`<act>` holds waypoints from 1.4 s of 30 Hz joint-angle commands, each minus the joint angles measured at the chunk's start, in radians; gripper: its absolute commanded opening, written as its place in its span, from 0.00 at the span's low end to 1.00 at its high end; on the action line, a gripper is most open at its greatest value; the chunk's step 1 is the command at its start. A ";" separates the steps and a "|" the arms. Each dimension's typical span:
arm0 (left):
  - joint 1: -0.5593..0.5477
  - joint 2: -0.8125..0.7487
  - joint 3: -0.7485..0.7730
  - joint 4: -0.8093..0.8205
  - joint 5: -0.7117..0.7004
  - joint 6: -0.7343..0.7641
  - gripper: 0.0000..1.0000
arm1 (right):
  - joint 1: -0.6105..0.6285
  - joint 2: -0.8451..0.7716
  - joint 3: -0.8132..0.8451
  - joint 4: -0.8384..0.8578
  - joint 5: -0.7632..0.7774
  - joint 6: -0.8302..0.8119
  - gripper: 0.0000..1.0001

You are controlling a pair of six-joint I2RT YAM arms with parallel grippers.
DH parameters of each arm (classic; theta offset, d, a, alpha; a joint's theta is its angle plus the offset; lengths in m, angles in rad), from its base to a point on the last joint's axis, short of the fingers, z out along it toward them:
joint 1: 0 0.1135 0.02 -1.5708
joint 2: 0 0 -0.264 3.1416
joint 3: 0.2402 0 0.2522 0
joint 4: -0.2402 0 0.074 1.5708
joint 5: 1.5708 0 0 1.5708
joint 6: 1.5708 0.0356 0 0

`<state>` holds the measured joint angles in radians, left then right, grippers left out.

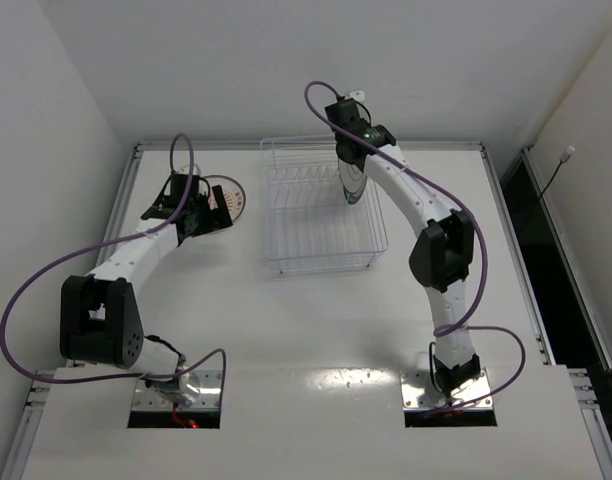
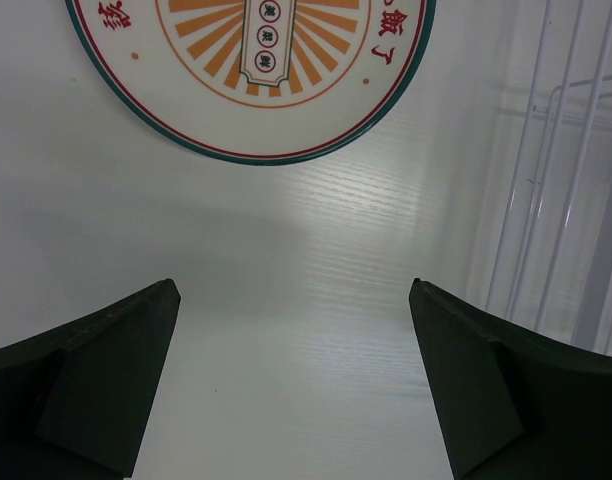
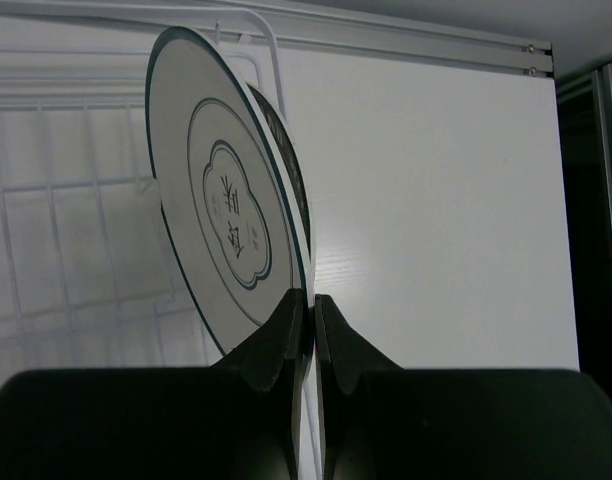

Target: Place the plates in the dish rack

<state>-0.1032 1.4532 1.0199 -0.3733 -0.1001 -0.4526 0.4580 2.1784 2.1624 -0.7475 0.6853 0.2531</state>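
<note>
While right claw (image 3: pixel 311 310) pinches round, glossy emblem plate (image 3: pixel 226 220) on edge, left claw (image 2: pixel 296 340) wide near sunburst plate (image 2: pixel 246 90)

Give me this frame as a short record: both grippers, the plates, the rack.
left gripper: open, over bare table, short of the orange plate
right gripper: shut on the emblem plate
orange plate: flat on the table, left of the rack
emblem plate: on edge, at the rack's right side

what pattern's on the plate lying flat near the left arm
Orange sunburst centre, teal-and-red rim on the plate; best in the left wrist view.
</note>
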 commanded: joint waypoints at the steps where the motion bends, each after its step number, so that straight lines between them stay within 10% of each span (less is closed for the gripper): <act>1: -0.001 0.001 0.039 0.007 -0.003 0.006 1.00 | -0.004 0.029 0.082 0.073 0.108 -0.041 0.00; 15: -0.001 0.029 0.048 0.007 -0.012 0.006 1.00 | 0.024 0.114 0.059 0.030 -0.081 0.066 0.03; 19: -0.001 0.029 0.048 -0.003 -0.030 0.006 1.00 | 0.024 0.035 -0.009 0.019 -0.145 0.104 0.20; 23: -0.001 0.038 0.048 -0.012 -0.082 -0.003 1.00 | 0.033 -0.075 -0.047 -0.012 -0.194 0.115 0.60; 27: 0.029 0.019 0.026 0.002 -0.084 -0.032 1.00 | 0.045 -0.234 -0.101 -0.061 -0.228 0.126 0.70; 42: 0.377 0.255 -0.153 0.400 0.598 -0.288 1.00 | 0.065 -0.957 -0.758 0.019 -0.437 0.196 0.70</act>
<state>0.1753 1.6680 0.9382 -0.1631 0.2405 -0.6079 0.5243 1.2625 1.4776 -0.7361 0.2935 0.4187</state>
